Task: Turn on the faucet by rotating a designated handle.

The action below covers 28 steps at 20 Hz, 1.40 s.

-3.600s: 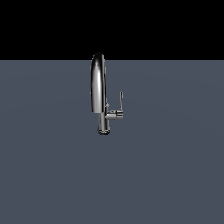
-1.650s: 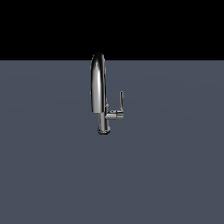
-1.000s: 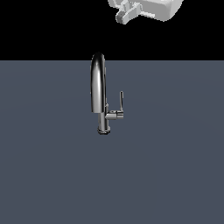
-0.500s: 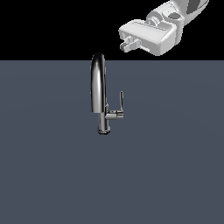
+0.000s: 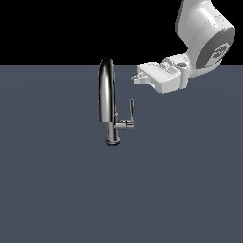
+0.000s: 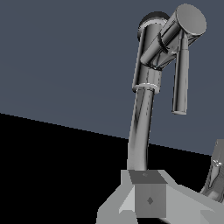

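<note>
Your gripper (image 5: 136,77) hangs up beside the spout's arch, apart from the faucet (image 5: 108,102), which stands near the middle of the grey surface (image 5: 57,190). Its jaws look nearly closed and hold nothing. The handle (image 5: 131,109) stands upright just beside the faucet body, lower than the gripper. You risk striking the spout, or sliding off the thin lever.
</note>
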Available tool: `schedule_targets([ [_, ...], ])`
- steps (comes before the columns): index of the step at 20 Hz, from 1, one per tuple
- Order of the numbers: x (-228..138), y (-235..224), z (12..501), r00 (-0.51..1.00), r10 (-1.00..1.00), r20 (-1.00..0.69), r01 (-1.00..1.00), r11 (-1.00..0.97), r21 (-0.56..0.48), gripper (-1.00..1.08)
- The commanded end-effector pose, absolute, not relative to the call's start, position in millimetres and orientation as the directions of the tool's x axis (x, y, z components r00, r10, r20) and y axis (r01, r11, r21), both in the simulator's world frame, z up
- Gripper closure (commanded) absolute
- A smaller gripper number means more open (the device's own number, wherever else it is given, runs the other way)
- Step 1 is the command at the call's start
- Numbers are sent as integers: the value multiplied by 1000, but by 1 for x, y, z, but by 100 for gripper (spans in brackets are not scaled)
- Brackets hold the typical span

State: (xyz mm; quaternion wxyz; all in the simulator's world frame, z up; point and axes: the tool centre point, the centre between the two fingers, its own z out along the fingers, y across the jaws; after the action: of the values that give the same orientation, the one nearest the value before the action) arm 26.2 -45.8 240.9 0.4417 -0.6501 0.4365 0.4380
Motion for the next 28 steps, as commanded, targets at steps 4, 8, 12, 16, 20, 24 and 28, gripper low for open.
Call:
schedule_targets([
  [4, 34, -43, 201, 121, -95, -988, -987, -117, -110, 108],
  [8, 36, -40, 180, 64, -47, -997, -996, -62, -62, 108],
  [12, 37, -37, 167, 30, -15, -999, -999, -29, -30, 108],
  [16, 37, -35, 161, 16, -1, -1000, -1000, -16, -16, 108],
  [20, 37, -35, 161, 15, 0, -1000, -1000, -15, -15, 108],
  [24, 28, -35, 162, 16, -1, -1000, -1000, -16, -16, 108],
  [28, 17, -35, 163, 16, -1, -1000, -1000, -16, -16, 108],
])
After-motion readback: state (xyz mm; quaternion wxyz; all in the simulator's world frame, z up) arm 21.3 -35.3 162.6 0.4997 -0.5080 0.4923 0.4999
